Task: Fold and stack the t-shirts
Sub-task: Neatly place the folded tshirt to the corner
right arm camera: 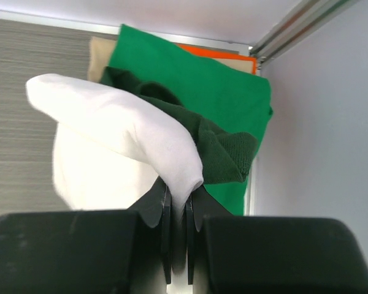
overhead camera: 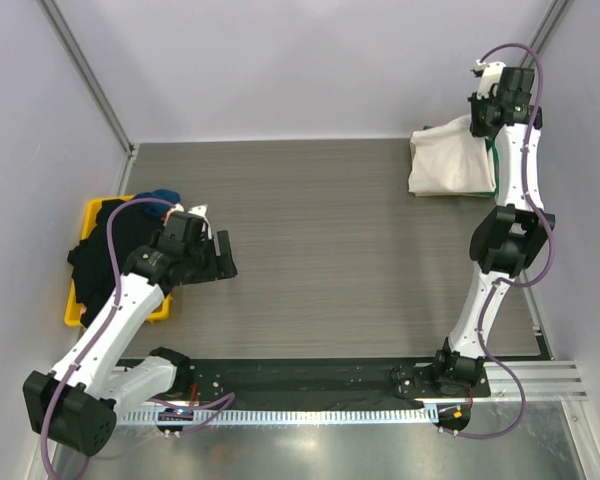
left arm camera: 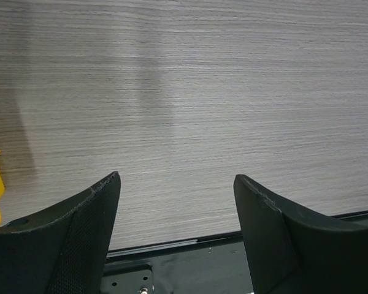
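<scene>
Right gripper (right arm camera: pixel 178 196): clamped on a fold of cream t-shirt (right arm camera: pixel 110 116), bunched just above the jaws, presumably for setting onto bright green t-shirt (right arm camera: pixel 190 73) directly beyond. Arm stretched forward, near full reach. Left gripper (left arm camera: pixel 176 177): spread wide, empty; dark t-shirts (overhead camera: pixel 105 250) heaped just behind it.

Your left claw (overhead camera: pixel 225 255) hangs over the grey wood-grain table (overhead camera: pixel 330 230), just right of the yellow plastic tray (overhead camera: pixel 93 212) at the left edge. The tray holds a heap of dark t-shirts (overhead camera: pixel 105 262), mostly black with a blue one (overhead camera: pixel 161 197) at the far end, and black cloth spills over its left rim. Your right arm reaches into the far right corner, where the right claw (overhead camera: pixel 477 122) meets the raised top of a soft cream t-shirt (overhead camera: pixel 448 160). A strip of green cloth (overhead camera: pixel 494 165) shows along its right side.
</scene>
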`<control>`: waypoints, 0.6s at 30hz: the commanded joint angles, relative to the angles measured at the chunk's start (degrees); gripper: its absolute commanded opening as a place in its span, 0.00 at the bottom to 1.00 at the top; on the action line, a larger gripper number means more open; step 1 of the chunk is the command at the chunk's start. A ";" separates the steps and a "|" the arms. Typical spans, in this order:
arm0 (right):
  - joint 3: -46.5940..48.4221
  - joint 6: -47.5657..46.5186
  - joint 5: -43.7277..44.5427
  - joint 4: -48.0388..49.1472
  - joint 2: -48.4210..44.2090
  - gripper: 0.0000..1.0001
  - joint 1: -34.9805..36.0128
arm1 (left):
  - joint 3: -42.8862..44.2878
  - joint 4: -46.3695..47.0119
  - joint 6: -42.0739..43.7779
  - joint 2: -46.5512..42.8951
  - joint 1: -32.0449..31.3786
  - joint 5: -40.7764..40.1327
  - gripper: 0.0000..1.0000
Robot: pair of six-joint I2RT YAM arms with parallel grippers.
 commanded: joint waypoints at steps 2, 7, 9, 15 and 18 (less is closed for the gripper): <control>3.14 -1.41 2.25 8.99 0.55 0.01 -2.60 | 0.26 0.73 -0.60 0.53 -0.56 -2.20 0.76; 3.74 -0.01 1.98 14.09 3.36 0.01 -4.80 | 0.26 0.73 -0.69 0.97 -1.26 -2.38 0.76; 4.54 0.69 1.37 16.38 5.65 0.01 -5.15 | 0.26 0.55 -0.69 1.24 -1.26 -2.47 0.76; 5.95 3.68 -0.74 22.27 11.44 0.01 -5.33 | 0.26 0.73 -0.69 1.24 -1.26 -2.29 0.76; 5.86 5.18 1.01 24.90 13.91 0.01 -5.33 | 0.26 0.73 -0.69 1.68 -1.35 -2.21 0.75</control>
